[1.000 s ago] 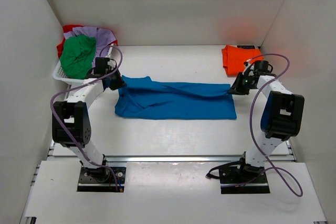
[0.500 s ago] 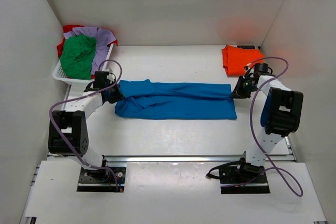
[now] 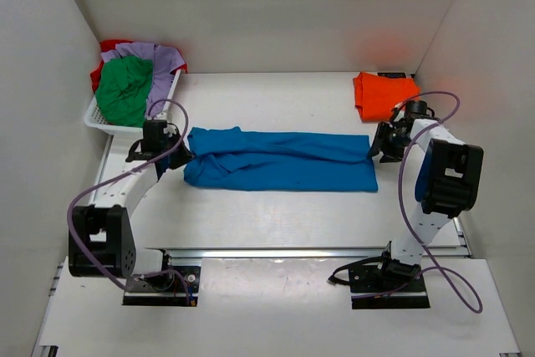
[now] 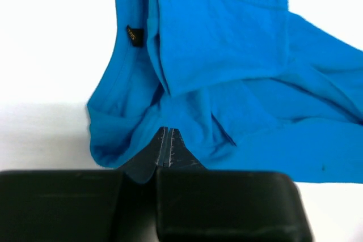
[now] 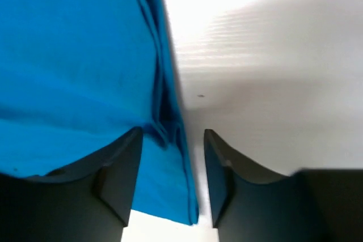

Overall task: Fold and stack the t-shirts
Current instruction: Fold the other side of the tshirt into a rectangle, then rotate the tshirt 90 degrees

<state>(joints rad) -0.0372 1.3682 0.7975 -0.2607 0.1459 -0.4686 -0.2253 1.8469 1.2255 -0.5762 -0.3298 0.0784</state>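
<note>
A bright blue t-shirt [image 3: 280, 159] lies folded lengthwise in a long strip across the middle of the table. My left gripper [image 3: 180, 156] is at the strip's left end, shut on nothing, its tips over the blue cloth [image 4: 227, 43]. My right gripper [image 3: 376, 146] stands open at the right end. The shirt's folded edge [image 5: 164, 83] lies loose on the table between its fingers [image 5: 172, 133]. An orange t-shirt [image 3: 383, 94] sits folded at the back right. Green [image 3: 124, 89], lavender [image 3: 160, 60] and red [image 3: 109, 46] t-shirts are piled in the basket.
The white slatted basket [image 3: 99, 116] stands at the back left, close behind my left arm. White walls close in the table on the left, back and right. A metal rail [image 3: 276, 251] runs along the near edge by the arm bases.
My right arm came down a little and the blue shirt stayed on the table. My right gripper opened and let go of the right end. The left wrist drew back toward the near left.
</note>
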